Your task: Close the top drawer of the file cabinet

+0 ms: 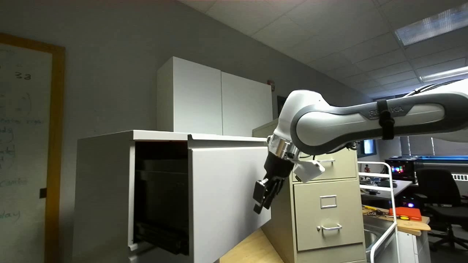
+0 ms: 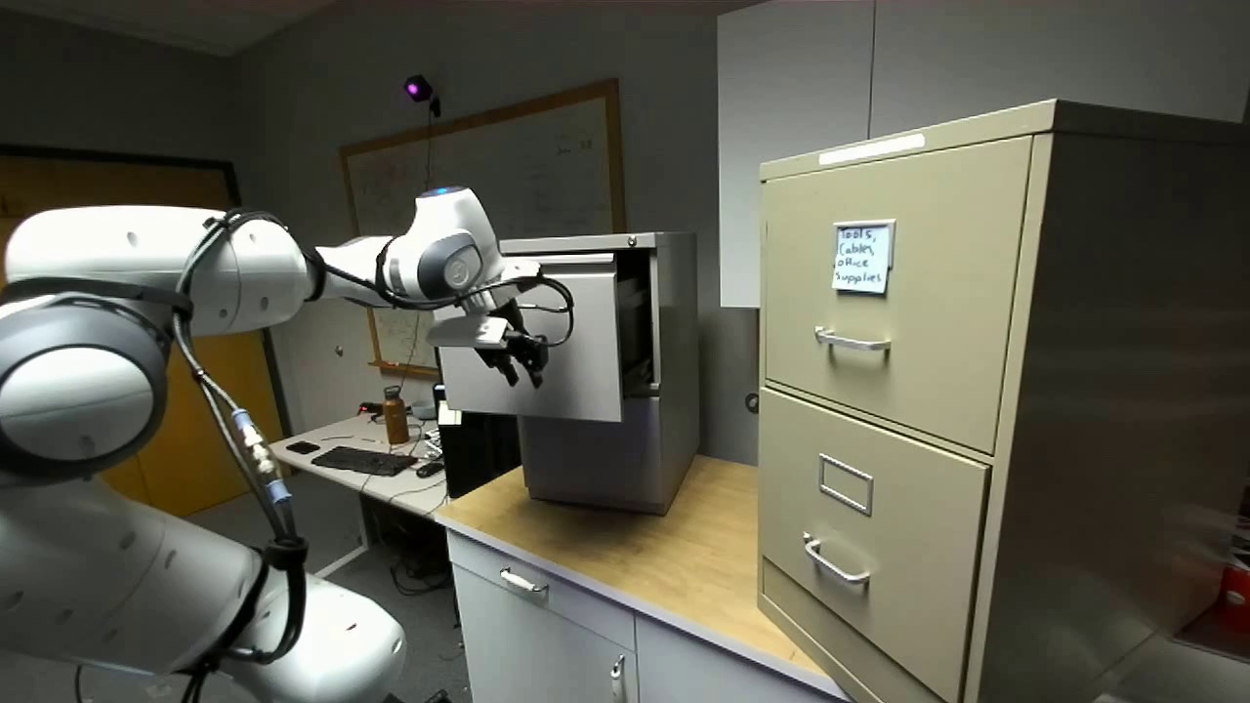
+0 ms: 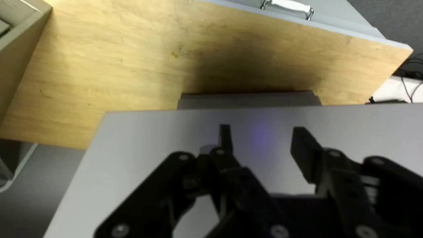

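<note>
Push the top drawer [image 1: 227, 193], standing out at lower centre in an exterior view, squarely on its front panel, which is probably heavy, stiff and smooth; your gripper [image 3: 261, 132], jaws spread, should need no grasp.

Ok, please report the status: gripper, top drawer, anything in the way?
Gripper open, holding nothing. Top drawer partly out; gripper at its front, touch unclear. No obstacle seen, but dark inside.
</note>
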